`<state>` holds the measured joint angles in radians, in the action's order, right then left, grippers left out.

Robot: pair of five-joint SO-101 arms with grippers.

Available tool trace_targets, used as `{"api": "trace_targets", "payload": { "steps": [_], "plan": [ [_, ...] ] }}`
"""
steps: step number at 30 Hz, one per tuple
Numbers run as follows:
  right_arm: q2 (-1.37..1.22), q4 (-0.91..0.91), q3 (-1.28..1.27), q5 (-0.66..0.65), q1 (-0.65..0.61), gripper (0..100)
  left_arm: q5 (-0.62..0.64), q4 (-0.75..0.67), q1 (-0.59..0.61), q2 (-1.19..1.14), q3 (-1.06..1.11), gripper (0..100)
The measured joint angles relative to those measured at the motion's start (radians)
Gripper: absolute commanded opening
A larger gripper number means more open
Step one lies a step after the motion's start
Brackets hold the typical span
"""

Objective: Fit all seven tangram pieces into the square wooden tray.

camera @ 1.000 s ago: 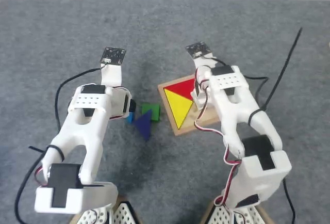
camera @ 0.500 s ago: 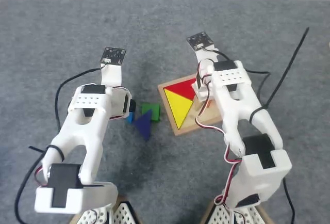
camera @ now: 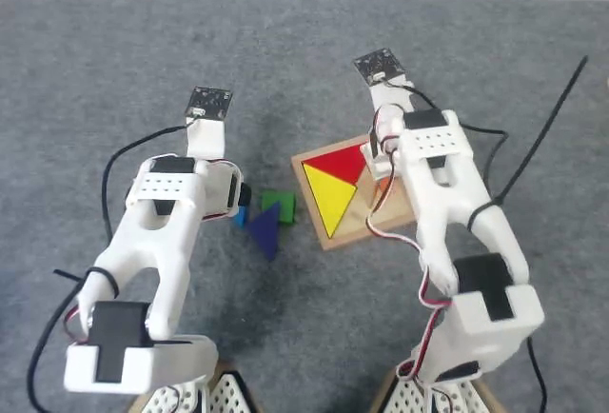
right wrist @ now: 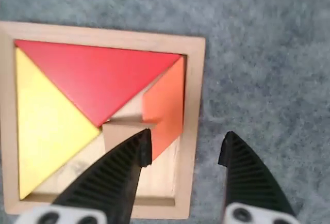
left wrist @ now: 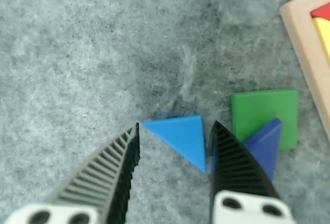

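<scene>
The square wooden tray (camera: 328,238) (right wrist: 195,84) lies mid-table and holds a red triangle (camera: 341,162) (right wrist: 98,76), a yellow triangle (camera: 328,199) (right wrist: 44,121) and an orange piece (right wrist: 166,108). My right gripper (right wrist: 186,144) hovers open over the tray's orange side, holding nothing. Left of the tray lie a green square (camera: 278,206) (left wrist: 264,113), a dark blue triangle (camera: 265,231) (left wrist: 265,142) and a light blue triangle (left wrist: 180,137). My left gripper (left wrist: 175,131) is open, its fingers straddling the light blue triangle.
Grey carpet covers the table. Black cables (camera: 124,151) trail from both arms. Open carpet lies beyond the tray and toward the far edge.
The right arm has risen a little and moved forward over the tray. The left arm has stayed still.
</scene>
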<state>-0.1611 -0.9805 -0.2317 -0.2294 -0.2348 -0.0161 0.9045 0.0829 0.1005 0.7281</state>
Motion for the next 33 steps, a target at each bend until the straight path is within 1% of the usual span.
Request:
{"api": "trace_targets", "payload": {
  "steps": [4,11,21,27,33],
  "plan": [
    [0.028,0.035,-0.094,0.000,0.000,22.1,0.000,0.000,0.000,0.000,0.000,22],
    [-0.011,0.025,-0.101,-0.002,-0.002,22.1,0.000,0.000,0.000,0.000,0.000,22],
    [-0.178,0.015,0.077,-0.002,-0.029,22.3,0.000,0.000,0.000,0.000,0.000,22],
    [-0.166,0.015,0.083,0.000,-0.043,22.3,0.000,0.000,0.000,0.000,0.000,22],
    [-0.015,0.057,-0.032,0.020,-0.011,22.3,0.000,-0.002,0.000,0.000,0.000,22]
  ]
}}
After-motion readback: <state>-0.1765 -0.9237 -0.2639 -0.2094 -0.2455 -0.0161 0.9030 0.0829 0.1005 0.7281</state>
